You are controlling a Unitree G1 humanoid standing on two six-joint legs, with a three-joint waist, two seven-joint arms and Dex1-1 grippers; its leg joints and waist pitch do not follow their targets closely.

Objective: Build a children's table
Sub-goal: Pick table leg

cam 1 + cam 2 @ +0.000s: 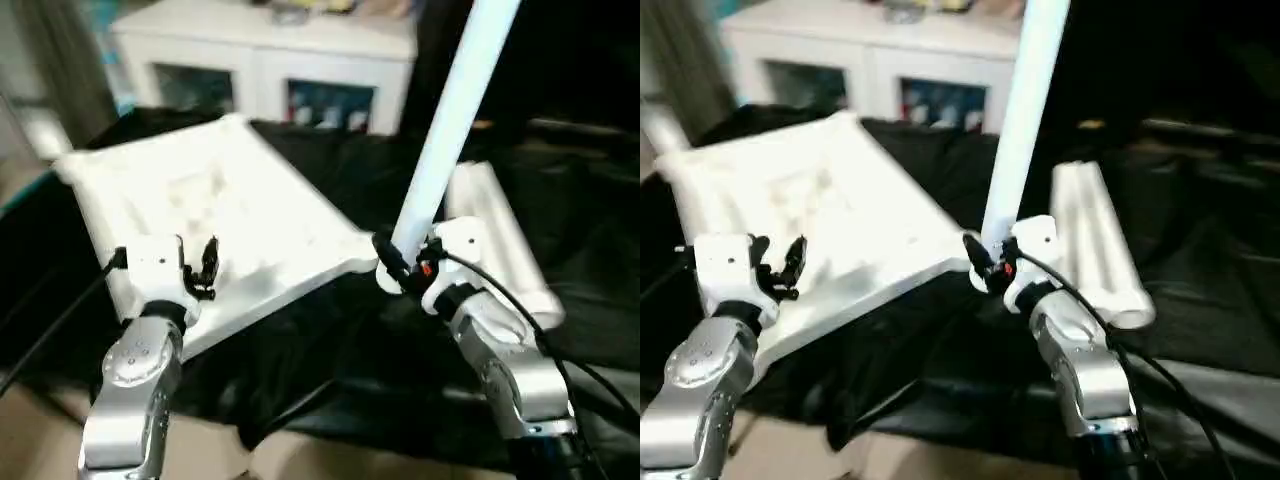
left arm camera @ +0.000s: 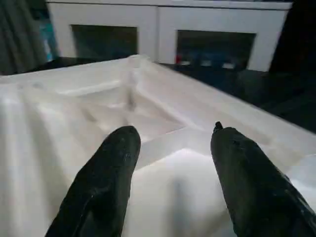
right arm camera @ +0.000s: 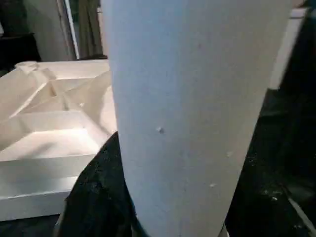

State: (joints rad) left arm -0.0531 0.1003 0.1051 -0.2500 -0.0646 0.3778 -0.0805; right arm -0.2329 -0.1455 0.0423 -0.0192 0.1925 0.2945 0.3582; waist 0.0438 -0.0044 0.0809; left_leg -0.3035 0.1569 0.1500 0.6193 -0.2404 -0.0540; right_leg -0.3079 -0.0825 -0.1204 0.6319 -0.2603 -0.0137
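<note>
The children's table top (image 1: 250,210) lies upside down on black cloth, its ribbed, rimmed underside facing up. My left gripper (image 1: 200,268) hovers just over the top's near edge. It is open, and in the left wrist view its two black fingers (image 2: 113,163) stand apart with only the white underside (image 2: 163,108) beyond them. My right gripper (image 1: 395,262) is shut on the lower end of a white leg (image 1: 450,110). The leg stands nearly upright beside the top's right corner and rises out of the picture. In the right wrist view the leg (image 3: 192,98) is close up.
More white legs (image 1: 500,235) lie side by side on the black cloth (image 1: 330,350) to the right of the held leg. A white glass-door cabinet (image 1: 270,50) stands behind the work. Cables run along my right forearm (image 1: 510,360).
</note>
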